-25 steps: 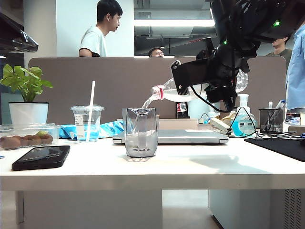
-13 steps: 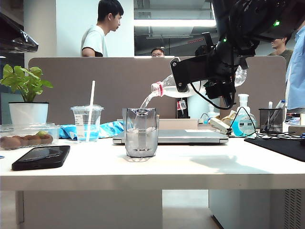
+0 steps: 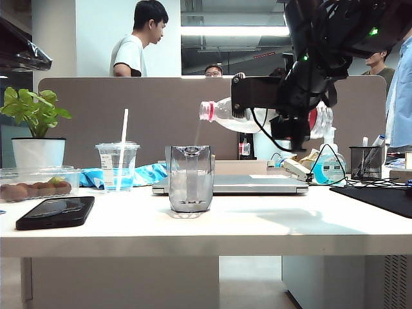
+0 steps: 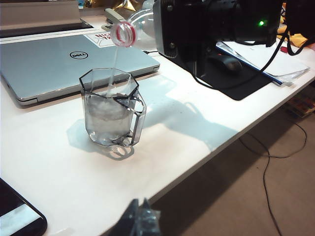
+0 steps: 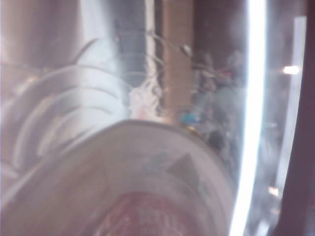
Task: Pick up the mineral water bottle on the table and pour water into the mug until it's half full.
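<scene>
The mineral water bottle (image 3: pixel 225 116) hangs nearly level above the table (image 3: pixel 257 222), its red-ringed mouth (image 4: pixel 123 33) over the mug (image 3: pixel 188 179). My right gripper (image 3: pixel 277 106) is shut on the bottle's body; the right wrist view is filled by the clear bottle and its red label (image 5: pixel 147 211). A thin thread of water still drops from the mouth into the mug (image 4: pixel 112 110), which holds water (image 4: pixel 103 118) to roughly half its height. My left gripper (image 4: pixel 140 219) hangs shut and holds nothing, off the table's front edge on the near side of the mug.
A shut laptop (image 3: pixel 244 185) lies just behind the mug. A black phone (image 3: pixel 56 212), a plastic cup with a straw (image 3: pixel 118 166), a fruit box (image 3: pixel 35 183) and a potted plant (image 3: pixel 37 129) stand left. A pump dispenser (image 3: pixel 328 164), pen holder (image 3: pixel 367 161) and black mat (image 3: pixel 380 196) are right.
The right gripper has rolled the bottle back from a downward tilt to nearly level, lifting its mouth. The thick stream into the mug has thinned to a trickle. The left arm stayed still.
</scene>
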{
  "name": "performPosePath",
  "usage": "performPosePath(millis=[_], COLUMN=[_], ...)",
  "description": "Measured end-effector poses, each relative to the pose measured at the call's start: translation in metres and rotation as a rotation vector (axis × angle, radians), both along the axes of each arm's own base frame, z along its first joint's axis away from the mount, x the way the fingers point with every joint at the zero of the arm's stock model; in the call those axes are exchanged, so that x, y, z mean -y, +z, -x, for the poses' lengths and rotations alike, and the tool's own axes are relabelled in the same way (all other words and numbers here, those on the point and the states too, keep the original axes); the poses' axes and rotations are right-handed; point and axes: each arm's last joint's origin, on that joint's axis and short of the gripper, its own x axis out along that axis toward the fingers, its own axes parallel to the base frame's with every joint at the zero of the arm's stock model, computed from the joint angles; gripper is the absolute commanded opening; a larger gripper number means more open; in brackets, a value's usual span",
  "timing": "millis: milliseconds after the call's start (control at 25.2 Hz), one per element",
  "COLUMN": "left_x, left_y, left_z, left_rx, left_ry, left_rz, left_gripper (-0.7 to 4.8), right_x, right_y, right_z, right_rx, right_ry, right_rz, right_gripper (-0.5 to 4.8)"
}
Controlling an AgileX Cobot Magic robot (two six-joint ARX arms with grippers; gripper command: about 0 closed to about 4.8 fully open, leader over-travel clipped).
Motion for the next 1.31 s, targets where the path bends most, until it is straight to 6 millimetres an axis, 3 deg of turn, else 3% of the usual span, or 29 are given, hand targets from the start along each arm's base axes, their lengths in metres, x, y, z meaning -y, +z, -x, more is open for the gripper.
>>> performPosePath(millis=[79,159,396,634,912,1308], left_x=[0.000,0.000,0.000,0.000,0.000,0.000], left_y=[0.000,0.000,0.000,0.000,0.000,0.000], left_z=[0.000,0.000,0.000,0.000,0.000,0.000], left_rx=[0.000,0.000,0.000,0.000,0.000,0.000], left_ry=[0.000,0.000,0.000,0.000,0.000,0.000], left_rz=[0.000,0.000,0.000,0.000,0.000,0.000], left_gripper=[-0.03,-0.03,-0.03,-0.03,-0.03,-0.03], right_x=[-0.001,-0.002,-0.001,0.015,0.015,0.014], right_y=[-0.001,0.000,-0.001,-0.040,-0.069,-0.089], right_z=[0.000,0.001,-0.003,0.007,0.006,0.004], right_rx=[-0.021,-0.063,-0.137,-0.165,-0.200,-0.232], right_ry=[-0.008,-0.029,-0.080,-0.040,-0.021,-0.038], right_rz=[-0.103,-0.348,-0.797,-1.282,-1.485,-1.533], right_gripper=[2.65,2.65,2.65,2.64,2.64,2.65])
